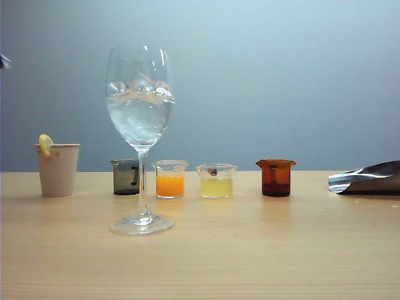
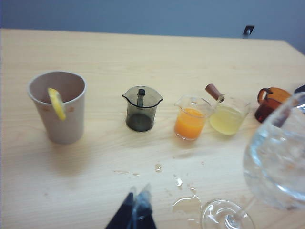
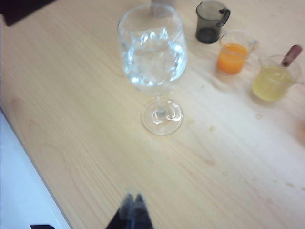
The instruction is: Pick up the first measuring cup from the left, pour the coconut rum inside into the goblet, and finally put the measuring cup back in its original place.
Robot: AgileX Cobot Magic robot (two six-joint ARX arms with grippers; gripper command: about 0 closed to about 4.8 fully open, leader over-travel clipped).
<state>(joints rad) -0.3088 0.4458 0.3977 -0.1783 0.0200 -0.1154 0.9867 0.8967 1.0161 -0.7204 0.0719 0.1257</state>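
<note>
The first measuring cup (image 1: pixel 127 177), small and smoky grey, stands upright on the table just behind the goblet's stem, and liquid shows inside it (image 2: pixel 141 109). The goblet (image 1: pixel 140 125) is tall and clear, and its bowl (image 3: pixel 153 57) holds ice cubes in colourless liquid. My left gripper (image 2: pixel 137 200) is shut and empty, hanging over the table short of the grey cup and beside the goblet's foot (image 2: pixel 226 217). My right gripper (image 3: pixel 133 200) is shut on nothing, well back from the goblet's foot (image 3: pixel 162 116). Only the tip of my left gripper shows in the exterior view, at the left edge.
A beige paper cup (image 1: pixel 57 169) with a lemon slice stands at the far left. Right of the grey cup come an orange-filled cup (image 1: pixel 170 180), a pale yellow one (image 1: pixel 216 181) and an amber one (image 1: pixel 275 177). A metal scoop (image 1: pixel 369 178) lies at the right. Spilled drops (image 2: pixel 183 200) wet the table.
</note>
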